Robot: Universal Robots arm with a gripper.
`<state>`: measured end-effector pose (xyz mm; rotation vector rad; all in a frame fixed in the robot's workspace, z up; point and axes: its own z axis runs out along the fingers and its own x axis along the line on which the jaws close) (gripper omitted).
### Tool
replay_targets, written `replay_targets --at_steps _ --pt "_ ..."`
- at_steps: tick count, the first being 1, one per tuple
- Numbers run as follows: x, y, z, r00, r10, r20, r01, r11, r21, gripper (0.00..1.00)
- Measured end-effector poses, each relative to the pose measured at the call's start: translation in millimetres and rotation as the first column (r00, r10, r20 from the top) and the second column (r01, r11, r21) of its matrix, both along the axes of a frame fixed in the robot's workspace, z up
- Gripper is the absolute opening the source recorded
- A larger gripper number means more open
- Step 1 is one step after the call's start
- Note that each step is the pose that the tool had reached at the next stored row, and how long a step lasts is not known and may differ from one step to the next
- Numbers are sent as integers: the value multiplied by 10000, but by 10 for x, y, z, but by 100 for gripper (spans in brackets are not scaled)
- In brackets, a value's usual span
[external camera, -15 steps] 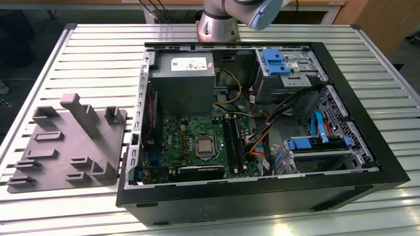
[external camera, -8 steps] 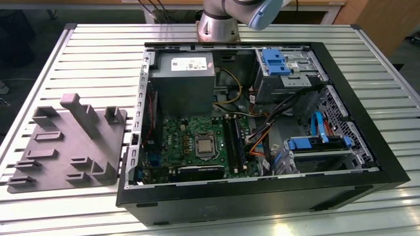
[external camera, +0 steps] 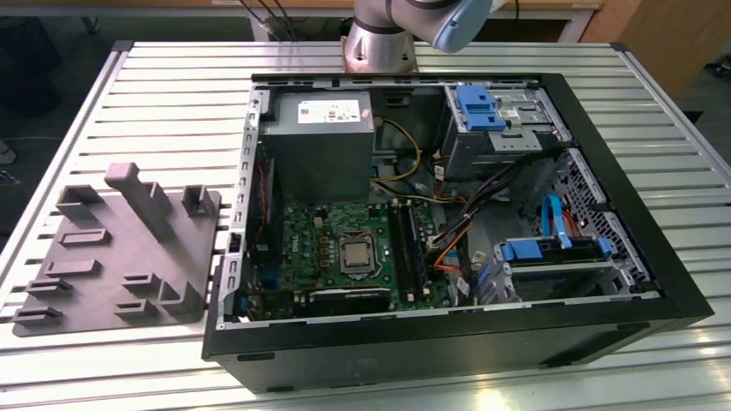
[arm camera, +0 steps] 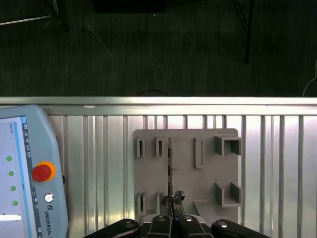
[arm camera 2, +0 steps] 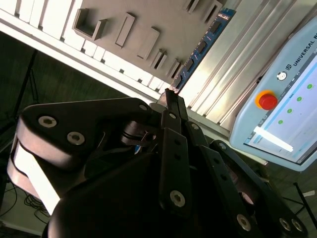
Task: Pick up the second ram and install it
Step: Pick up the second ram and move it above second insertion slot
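Second ram (arm camera: 170,166): is held by one end in the gripper's closed fingers, seen edge-on in the first wrist view. In the second wrist view the second ram (arm camera 2: 202,47) shows a blackish face with a row of small chips and a blue rim.
Gripper (arm camera: 173,197): hangs in the air off the fixture's side with its fingers drawn together and only the stick between the tips. In both wrist views the gripper (arm camera 2: 171,93) holds one end of the stick.
Teach pendant (arm camera: 29,173): lies on the tabletop beside the fixture and apart from it, along the same tabletop edge, with a red button (arm camera: 42,172) on its face.
Gray fixture (external camera: 115,257): lies near the tabletop edge on the exterior view's left, with raised blocks and slots on top.
Tabletop (external camera: 149,103): slatted metal.
Arm (external camera: 383,38): its base rises at the tabletop edge behind the case.
Computer case (external camera: 457,347): black, lying open on its side just beside the fixture, mid-tabletop.
Power supply (external camera: 317,145): gray box in the case corner nearest the arm.
Motherboard (external camera: 325,231): green, next to the power supply, with a metal processor socket (external camera: 355,254).
Memory sockets (external camera: 409,244): long and black, just beside the processor socket, towards the exterior view's right.
Drive cages: blue-handled, one (external camera: 478,107) near the arm and one (external camera: 531,250) at the case's side on the exterior view's right.
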<state>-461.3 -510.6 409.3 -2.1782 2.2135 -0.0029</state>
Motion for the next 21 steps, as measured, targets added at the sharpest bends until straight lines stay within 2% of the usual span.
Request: replay_targets --at_steps 12,21 --pt "103 0 -1 10000 0 1 0 10000 0 12" --pt "215 0 -1 10000 0 1 0 10000 1 12"
